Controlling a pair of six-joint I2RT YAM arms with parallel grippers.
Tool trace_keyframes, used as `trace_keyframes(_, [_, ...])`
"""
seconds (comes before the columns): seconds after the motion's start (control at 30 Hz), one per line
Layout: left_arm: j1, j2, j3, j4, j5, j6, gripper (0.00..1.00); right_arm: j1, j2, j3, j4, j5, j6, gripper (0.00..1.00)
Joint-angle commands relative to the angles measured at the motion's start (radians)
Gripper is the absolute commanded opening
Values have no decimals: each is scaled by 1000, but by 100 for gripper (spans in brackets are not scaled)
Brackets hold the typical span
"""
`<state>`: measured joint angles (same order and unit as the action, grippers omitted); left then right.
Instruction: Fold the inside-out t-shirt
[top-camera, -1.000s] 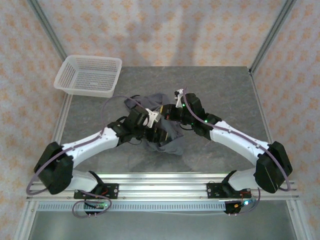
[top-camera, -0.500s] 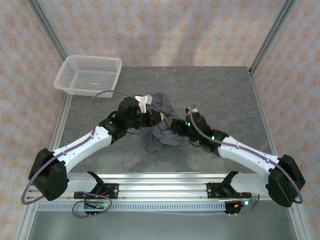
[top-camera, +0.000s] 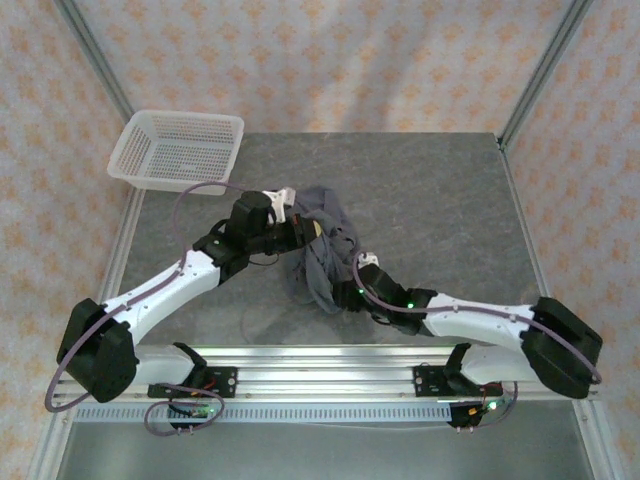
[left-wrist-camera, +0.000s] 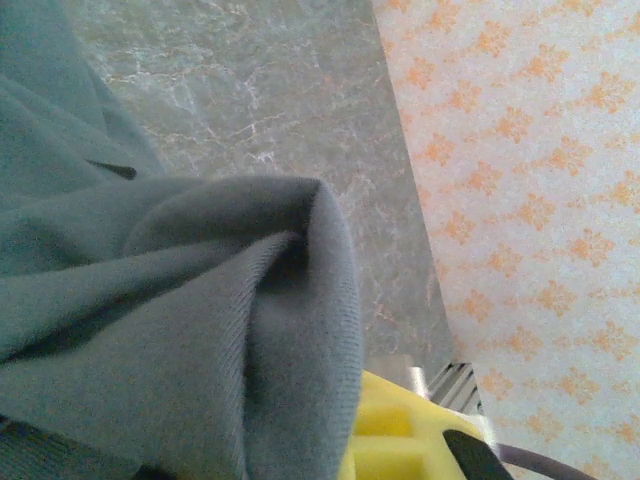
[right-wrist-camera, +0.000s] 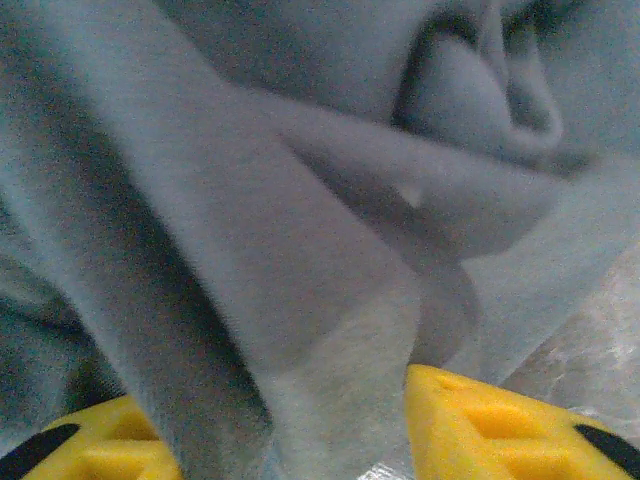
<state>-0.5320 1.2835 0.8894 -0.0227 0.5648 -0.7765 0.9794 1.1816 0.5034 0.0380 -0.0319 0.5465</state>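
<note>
left gripper (top-camera: 308, 230): clamped tight on the inside-out t-shirt (top-camera: 325, 250) at the cloth's upper-left edge. In the left wrist view a thick rolled fold of grey cloth lies over its 1 visible yellow finger (left-wrist-camera: 400, 445) and hides the tip. right gripper (right-wrist-camera: 295, 455): jaws part-way apart, not closed. Its 2 yellow fingers (right-wrist-camera: 500, 425) sit either side of a hanging fold of the shirt, with cloth in the gap and draped ahead of them; cannot tell if either pad touches it. From above, the right gripper sits low at the shirt's near-right end, its arm lying almost flat along the near edge of the table (top-camera: 450, 200). The shirt is a bunched, wrinkled heap, not spread, about mid-table. It runs from the left gripper at its far end down to the right gripper at its near end, so it lies between the 2 claws on the grey marble-look top. The white basket (top-camera: 180, 150) is at the far-left corner, well apart from the shirt and both grippers.
</note>
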Motion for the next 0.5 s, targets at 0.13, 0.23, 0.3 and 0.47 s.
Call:
trace_keyframes(0.13, [13, -31, 34, -15, 18, 45, 0, 3, -164, 111, -28, 129, -469, 58])
trace_keyframes(0.23, [13, -32, 37, -24, 27, 52, 0, -11, -97, 192, -40, 53, -573, 55])
trace_keyframes(0.3, [13, -35, 40, -32, 24, 56, 0, -32, -45, 239, -51, -7, -591, 55])
trace_keyframes(0.47, [13, -55, 41, -49, 6, 60, 0, -95, 62, 279, -34, -74, -550, 40])
